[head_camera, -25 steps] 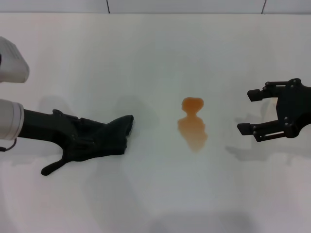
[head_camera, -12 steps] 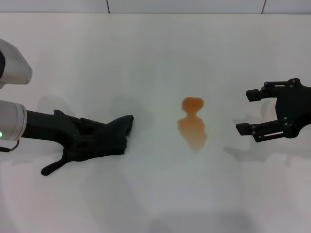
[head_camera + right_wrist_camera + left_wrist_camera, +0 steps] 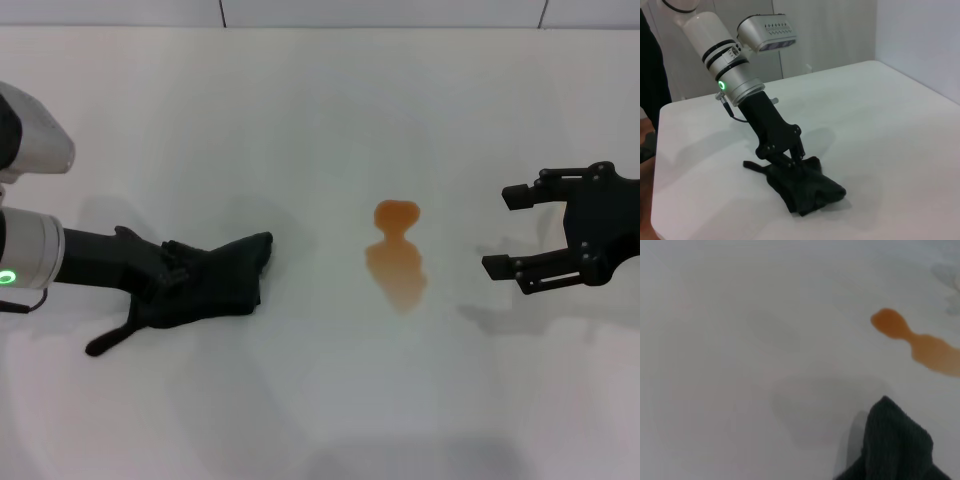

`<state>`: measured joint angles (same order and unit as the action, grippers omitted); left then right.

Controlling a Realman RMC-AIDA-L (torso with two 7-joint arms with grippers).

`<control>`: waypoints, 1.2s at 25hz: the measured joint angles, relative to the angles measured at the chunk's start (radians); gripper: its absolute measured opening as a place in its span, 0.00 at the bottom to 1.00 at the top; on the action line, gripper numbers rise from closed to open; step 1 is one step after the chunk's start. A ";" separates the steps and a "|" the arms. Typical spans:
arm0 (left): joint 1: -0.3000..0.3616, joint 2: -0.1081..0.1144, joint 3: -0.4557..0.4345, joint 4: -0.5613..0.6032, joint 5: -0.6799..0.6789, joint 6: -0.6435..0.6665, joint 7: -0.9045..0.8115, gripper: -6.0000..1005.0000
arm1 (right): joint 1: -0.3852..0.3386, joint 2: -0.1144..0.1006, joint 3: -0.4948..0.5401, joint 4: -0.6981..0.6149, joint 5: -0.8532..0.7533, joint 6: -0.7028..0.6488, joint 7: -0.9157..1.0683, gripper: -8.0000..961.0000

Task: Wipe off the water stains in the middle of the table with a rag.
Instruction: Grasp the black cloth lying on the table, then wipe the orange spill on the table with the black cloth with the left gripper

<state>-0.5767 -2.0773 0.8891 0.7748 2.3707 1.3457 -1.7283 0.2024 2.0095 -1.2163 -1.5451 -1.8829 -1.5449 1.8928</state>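
**One rag, one puddle, two grippers on the table**

The left gripper [image 3: 190, 280] pressed down onto the single black rag [image 3: 205, 290], which lay on the white table [image 3: 300, 120]. In the right wrist view its fingers [image 3: 792, 155] came down close together into the top of the rag [image 3: 805, 187], pinching the cloth, with the arm slanting up behind them. A thin tail of the cloth trailed back behind that gripper, and the rag's blunt end pointed ahead of it toward the stain.

There was one patch of water stains [image 3: 396, 255]: an orange-amber puddle of two joined blobs, a small round one and a larger tapering one. It lay ahead of the left gripper, clear of the rag's front edge, and between the two grippers. The left wrist view showed the same puddle [image 3: 917, 342] beyond the rag's tip [image 3: 897, 445].

The right gripper [image 3: 505, 232] hovered on the far side of the stain, its two jaws spread wide with nothing between them.
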 joint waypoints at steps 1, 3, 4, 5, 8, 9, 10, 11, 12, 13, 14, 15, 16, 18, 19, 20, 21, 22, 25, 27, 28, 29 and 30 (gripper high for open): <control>0.000 0.000 0.000 0.000 -0.006 -0.001 0.000 0.17 | 0.000 0.000 0.000 0.000 0.000 0.000 0.000 0.88; 0.000 0.000 0.000 0.002 -0.016 0.000 0.002 0.10 | 0.000 0.000 0.000 -0.001 0.001 -0.004 0.000 0.88; -0.001 0.000 0.001 0.003 -0.022 0.004 0.005 0.09 | 0.000 0.000 0.000 -0.001 0.002 -0.004 0.000 0.88; -0.001 0.000 0.001 0.003 -0.022 0.004 0.005 0.08 | 0.000 0.000 0.000 -0.001 0.003 -0.005 0.000 0.88; -0.006 0.000 0.013 -0.001 -0.024 0.006 0.008 0.07 | -0.001 0.000 0.000 -0.001 0.003 -0.005 0.000 0.88; -0.007 0.000 0.022 -0.002 -0.026 0.005 0.009 0.07 | -0.002 0.000 0.000 -0.001 0.003 -0.005 0.000 0.88; -0.008 0.000 0.032 -0.002 -0.029 0.003 0.010 0.07 | -0.002 0.000 0.000 -0.001 0.004 -0.005 0.000 0.88; -0.009 0.001 0.042 -0.002 -0.036 0.001 0.012 0.07 | -0.002 0.000 0.000 -0.001 0.004 -0.005 0.000 0.88; -0.011 0.001 0.051 -0.002 -0.047 -0.001 0.015 0.07 | -0.002 0.000 0.000 0.000 0.004 -0.005 0.000 0.88; -0.014 0.001 0.064 -0.002 -0.064 -0.002 0.023 0.07 | -0.002 0.000 0.000 0.000 0.004 -0.005 0.000 0.88; -0.019 0.001 0.073 -0.002 -0.078 -0.003 0.030 0.07 | -0.002 0.000 0.000 0.000 0.005 -0.005 0.000 0.88; -0.026 0.001 0.081 -0.002 -0.094 -0.006 0.039 0.07 | -0.002 0.000 0.000 0.000 0.008 -0.005 0.000 0.88; -0.034 0.001 0.089 -0.002 -0.105 -0.011 0.046 0.07 | -0.002 0.000 0.000 -0.001 0.011 -0.005 0.000 0.88; -0.051 0.001 0.108 -0.004 -0.128 -0.033 0.055 0.07 | -0.001 0.000 0.000 -0.001 0.015 -0.005 0.000 0.88; -0.062 0.000 0.120 -0.007 -0.137 -0.046 0.057 0.07 | -0.001 -0.001 0.000 -0.001 0.016 -0.005 0.000 0.88; -0.070 0.000 0.129 -0.010 -0.145 -0.058 0.058 0.07 | -0.001 -0.001 0.000 -0.001 0.016 -0.005 0.000 0.88; -0.080 0.000 0.140 -0.016 -0.153 -0.073 0.060 0.07 | -0.001 -0.001 0.000 -0.001 0.017 -0.005 -0.001 0.88; -0.089 -0.001 0.151 -0.021 -0.160 -0.085 0.063 0.07 | -0.001 -0.001 0.000 -0.001 0.017 -0.005 -0.001 0.88; -0.105 -0.001 0.201 -0.034 -0.196 -0.132 0.081 0.07 | 0.000 -0.002 0.000 -0.001 0.020 -0.005 -0.002 0.88; -0.117 -0.001 0.227 -0.048 -0.215 -0.166 0.093 0.07 | 0.000 -0.002 -0.001 -0.001 0.026 -0.005 -0.004 0.88; -0.128 -0.001 0.242 -0.063 -0.225 -0.187 0.100 0.07 | 0.000 -0.002 -0.001 -0.001 0.027 -0.005 -0.004 0.88; -0.141 -0.001 0.251 -0.081 -0.230 -0.205 0.105 0.07 | -0.001 -0.002 0.000 -0.001 0.027 -0.005 -0.004 0.88; -0.154 -0.001 0.259 -0.100 -0.232 -0.221 0.109 0.07 | -0.001 -0.002 0.000 -0.001 0.027 -0.005 -0.004 0.88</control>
<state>-0.7304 -2.0786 1.1479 0.6753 2.1384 1.1251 -1.6193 0.2018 2.0079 -1.2164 -1.5461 -1.8555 -1.5495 1.8884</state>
